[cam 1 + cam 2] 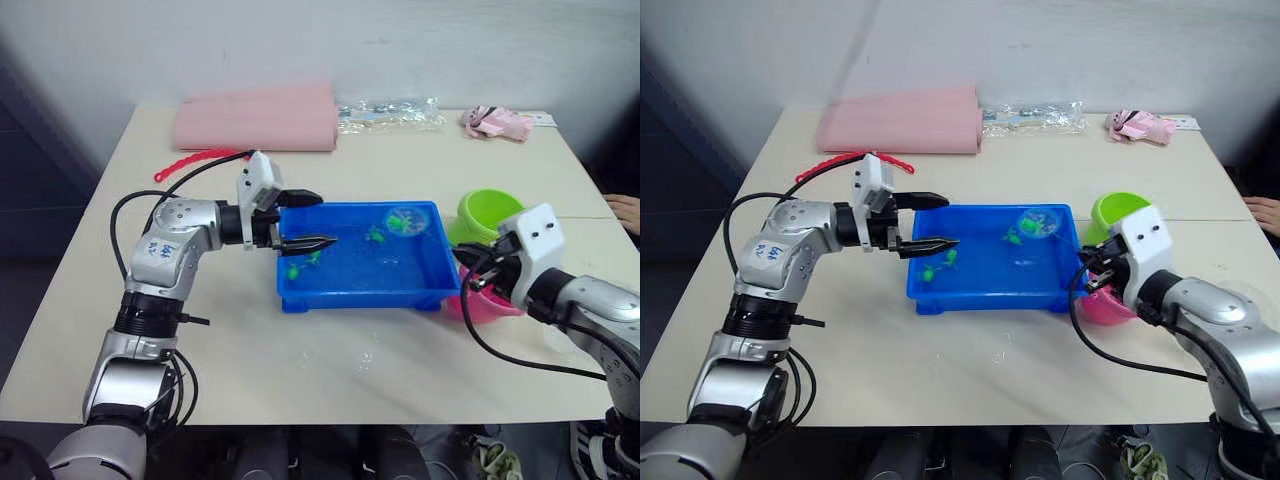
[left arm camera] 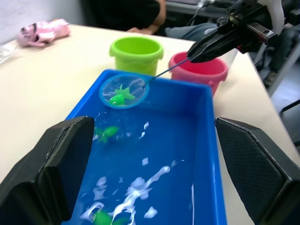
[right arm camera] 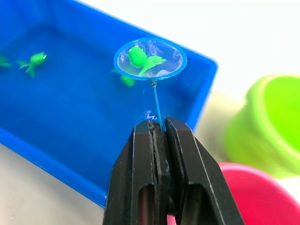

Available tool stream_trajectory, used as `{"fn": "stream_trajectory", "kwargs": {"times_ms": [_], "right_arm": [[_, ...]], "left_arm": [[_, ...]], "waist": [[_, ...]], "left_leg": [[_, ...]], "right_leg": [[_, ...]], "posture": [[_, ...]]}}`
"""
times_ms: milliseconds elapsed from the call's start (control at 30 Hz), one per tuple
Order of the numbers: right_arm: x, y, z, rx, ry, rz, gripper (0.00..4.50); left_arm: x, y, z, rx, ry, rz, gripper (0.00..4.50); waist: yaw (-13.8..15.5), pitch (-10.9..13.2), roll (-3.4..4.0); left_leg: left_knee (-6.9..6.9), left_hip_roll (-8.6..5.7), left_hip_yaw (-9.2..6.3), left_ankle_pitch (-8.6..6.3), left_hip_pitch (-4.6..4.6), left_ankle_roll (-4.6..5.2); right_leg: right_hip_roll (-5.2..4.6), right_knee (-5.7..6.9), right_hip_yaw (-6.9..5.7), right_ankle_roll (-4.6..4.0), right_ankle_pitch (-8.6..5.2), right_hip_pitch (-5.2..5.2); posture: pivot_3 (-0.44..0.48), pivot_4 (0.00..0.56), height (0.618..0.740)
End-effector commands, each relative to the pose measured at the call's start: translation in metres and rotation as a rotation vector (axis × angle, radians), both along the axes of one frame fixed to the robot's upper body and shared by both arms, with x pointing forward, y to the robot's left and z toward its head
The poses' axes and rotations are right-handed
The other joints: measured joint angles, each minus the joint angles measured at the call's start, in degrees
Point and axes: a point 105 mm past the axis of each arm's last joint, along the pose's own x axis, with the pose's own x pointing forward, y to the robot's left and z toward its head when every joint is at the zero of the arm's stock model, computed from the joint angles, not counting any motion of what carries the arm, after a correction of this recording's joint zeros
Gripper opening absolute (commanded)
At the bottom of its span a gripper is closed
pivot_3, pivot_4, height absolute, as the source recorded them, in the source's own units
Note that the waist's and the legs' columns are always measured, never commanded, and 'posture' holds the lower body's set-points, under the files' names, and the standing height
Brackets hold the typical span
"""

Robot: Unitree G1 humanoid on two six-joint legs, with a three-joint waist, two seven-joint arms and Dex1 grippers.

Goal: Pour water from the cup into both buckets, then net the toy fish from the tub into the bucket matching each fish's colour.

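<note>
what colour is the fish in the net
Bright green fish in the net, clearest in the right wrist view.

the blue tub [image 1: 356,290] lies on the table with green fish [image 3: 35,60] in shallow water. the net [image 3: 150,58] is lifted over its far right corner, one green fish [image 2: 120,96] inside. green bucket [image 1: 487,213] and pink bucket [image 2: 199,70] stand just beside the tub's right end.

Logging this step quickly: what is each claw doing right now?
Left claw: open, empty, over the tub.
Right claw: closed on the net handle, green fish inside.
</note>
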Motion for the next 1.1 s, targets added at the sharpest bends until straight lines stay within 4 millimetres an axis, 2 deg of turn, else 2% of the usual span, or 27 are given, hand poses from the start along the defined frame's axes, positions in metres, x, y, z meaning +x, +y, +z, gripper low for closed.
{"fn": "stream_trajectory", "kwargs": {"times_ms": [33,200,400,633,700,767,833,1100], "right_arm": [[-0.011,-0.011,0.029,-0.028,-0.1,-0.031,0.0],[-0.015,-0.055,0.048,-0.191,-0.134,-0.155,0.0],[-0.005,-0.085,0.051,-0.41,-0.171,-0.187,0.0],[0.017,-0.101,0.035,-1.131,-0.284,-0.012,0.0],[0.02,-0.103,0.037,-1.416,-0.365,0.074,0.0],[0.021,-0.1,0.041,-1.6,-0.454,0.158,0.0],[0.023,-0.099,0.045,-1.652,-0.5,0.185,0.0],[0.026,-0.1,0.06,-1.662,-0.542,0.193,0.0]], "left_arm": [[-0.002,-0.008,0.011,-0.013,-0.043,-0.048,4.47],[0.001,-0.016,0.013,-0.02,-0.053,-0.075,4.47],[0.002,-0.017,0.015,-0.023,-0.068,-0.077,4.47],[0.002,-0.007,0.017,-0.023,-0.082,-0.035,4.47],[0.0,-0.004,0.017,-0.025,-0.081,-0.022,4.47],[-0.001,-0.001,0.017,-0.024,-0.081,-0.011,4.47],[-0.001,0.001,0.017,-0.023,-0.078,0.0,4.47],[-0.001,0.007,0.015,-0.019,-0.068,0.03,4.47]], "waist": [[-0.04,0.0,0.0],[0.0,0.01,0.01],[-0.09,0.01,0.01],[-0.25,0.01,0.01],[-0.28,0.07,0.12],[-0.45,0.12,0.2],[-0.65,0.13,0.21],[-0.71,0.13,0.21]], "left_leg": [[0.0,0.0,0.0,0.0,0.0,0.0],[-0.01,0.01,0.0,0.0,0.01,0.01],[-0.01,0.0,0.02,0.0,0.01,0.01],[-0.01,0.01,0.05,0.01,0.04,0.0],[0.0,0.0,0.06,0.01,0.04,-0.01],[0.0,0.01,0.08,0.02,0.05,-0.02],[-0.02,0.05,0.05,0.05,0.05,-0.08],[0.01,0.06,-0.01,0.08,0.05,-0.13]], "right_leg": [[0.0,0.0,0.0,0.0,0.0,0.0],[0.02,-0.02,0.0,0.0,0.0,0.01],[0.02,-0.02,0.0,0.01,0.0,0.02],[0.02,-0.02,0.03,0.02,0.0,0.01],[0.0,-0.01,0.05,0.02,0.0,0.02],[-0.02,-0.01,0.1,0.03,-0.01,0.0],[0.01,-0.01,0.08,0.03,-0.02,-0.01],[0.03,-0.02,0.03,0.03,-0.01,0.06]], "posture": [[0.0,0.15,0.738],[0.0,0.15,0.738],[0.0,0.15,0.738],[0.0,0.15,0.738],[0.0,0.15,0.738],[0.0,0.15,0.738],[0.0,0.15,0.738],[0.0,0.15,0.738]]}}
